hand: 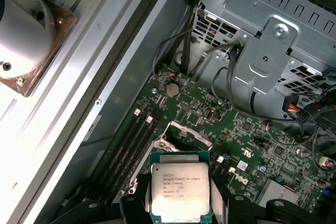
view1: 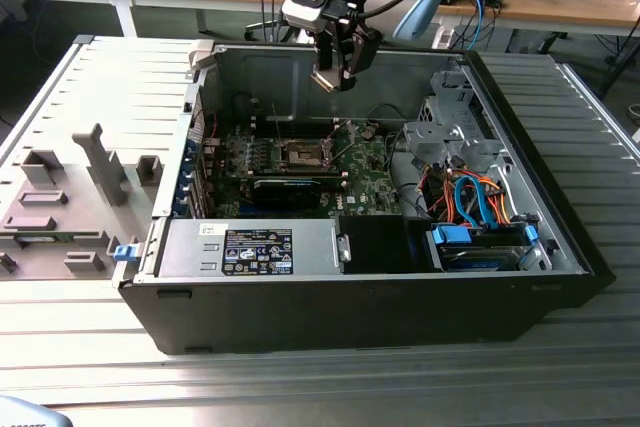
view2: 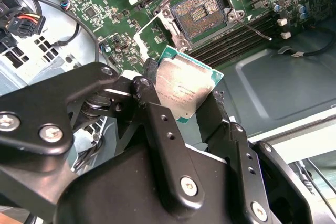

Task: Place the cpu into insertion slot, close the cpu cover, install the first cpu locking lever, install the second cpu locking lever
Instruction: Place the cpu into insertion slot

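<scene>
The fingers [view2: 153, 103] are clenched on the cpu [view2: 184, 90], pinching two opposite edges. In the exterior view they hang at upper centre, above the open insertion slot [view1: 300, 154] and well apart from it. The chip is probably light, stiff and fragile, so gripping it by the edges and keeping it level suits it best.
</scene>
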